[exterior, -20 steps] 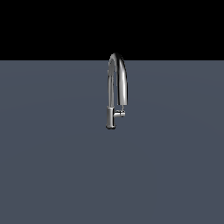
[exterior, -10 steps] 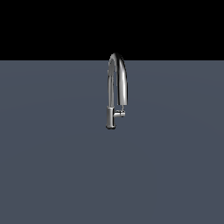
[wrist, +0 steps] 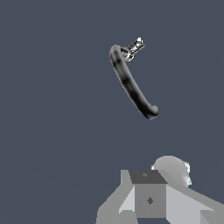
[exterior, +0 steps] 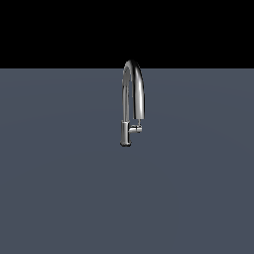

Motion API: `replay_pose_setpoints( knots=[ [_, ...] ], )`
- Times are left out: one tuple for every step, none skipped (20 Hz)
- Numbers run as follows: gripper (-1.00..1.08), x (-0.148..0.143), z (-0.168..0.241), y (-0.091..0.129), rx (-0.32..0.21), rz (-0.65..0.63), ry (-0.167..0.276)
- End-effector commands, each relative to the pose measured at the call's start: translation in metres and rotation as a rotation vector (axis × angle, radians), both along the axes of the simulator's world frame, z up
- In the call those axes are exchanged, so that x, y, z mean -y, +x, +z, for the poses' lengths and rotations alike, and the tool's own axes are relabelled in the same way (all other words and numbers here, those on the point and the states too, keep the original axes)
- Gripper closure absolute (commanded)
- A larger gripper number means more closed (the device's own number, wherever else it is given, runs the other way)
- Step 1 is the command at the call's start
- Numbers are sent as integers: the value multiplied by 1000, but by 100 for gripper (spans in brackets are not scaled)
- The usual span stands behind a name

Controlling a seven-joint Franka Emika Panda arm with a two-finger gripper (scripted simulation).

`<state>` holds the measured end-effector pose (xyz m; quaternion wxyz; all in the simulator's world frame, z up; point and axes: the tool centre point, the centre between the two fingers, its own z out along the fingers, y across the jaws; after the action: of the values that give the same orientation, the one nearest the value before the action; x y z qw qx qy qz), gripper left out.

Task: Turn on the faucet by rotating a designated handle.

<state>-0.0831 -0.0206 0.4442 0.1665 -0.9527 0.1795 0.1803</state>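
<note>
**Wrist view finds chrome faucet standing alone, arm well short of it**

Exterior view shows the faucet (exterior: 133, 104) upright on a flat slate-grey worktop (exterior: 59, 188), set near the middle of the frame with its base well below the line where the grey surface meets a black backdrop. Its tall gooseneck spout (exterior: 135, 84) arches over toward the exterior view's right and comes down above the handle (exterior: 136, 129), a stubby chrome cylinder that juts sideways from the short base toward the same side. No part of the arm appears in this view.

Seen from the wrist camera, looking down from above, the faucet (wrist: 131, 83) appears as a dark curved bar, with the handle (wrist: 134, 45) a small bright stub at one end of it. The gripper (wrist: 151, 199) shows only as grey and white blocky housing at the edge of that picture, well apart from the faucet and touching nothing. Its fingertips fall outside the frame, so whether the jaws are apart or together cannot be told.

No brand, label or writing can be read on the faucet, the worktop or the arm; a small diamond mark sits on one grey face of the gripper housing.
</note>
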Motion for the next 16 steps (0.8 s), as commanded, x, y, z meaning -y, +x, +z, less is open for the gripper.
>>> replay_pose_setpoints(
  knots=[
    [108, 3, -9, 13, -38, -30, 33],
    [108, 4, -13, 18, -53, -41, 46],
    [108, 5, -17, 23, -68, -53, 59],
    [108, 6, -21, 28, -83, -65, 72],
    [108, 7, -25, 33, -99, -77, 85],
    [108, 8, -29, 37, -114, -89, 98],
    [108, 9, -34, 42, -130, -101, 112],
    [108, 10, -38, 47, -145, -113, 125],
    [108, 11, -43, 51, -161, -125, 139],
    [108, 12, -47, 56, -176, -137, 152],
    [108, 13, -52, 60, -192, -149, 166],
    [108, 15, -57, 64, -208, -161, 180],
    [108, 16, -62, 69, -224, -174, 194],
    [108, 17, -67, 73, -240, -186, 208],
    [108, 18, -72, 77, -257, -199, 222],
    [108, 19, -77, 81, -273, -211, 236]
  ],
)
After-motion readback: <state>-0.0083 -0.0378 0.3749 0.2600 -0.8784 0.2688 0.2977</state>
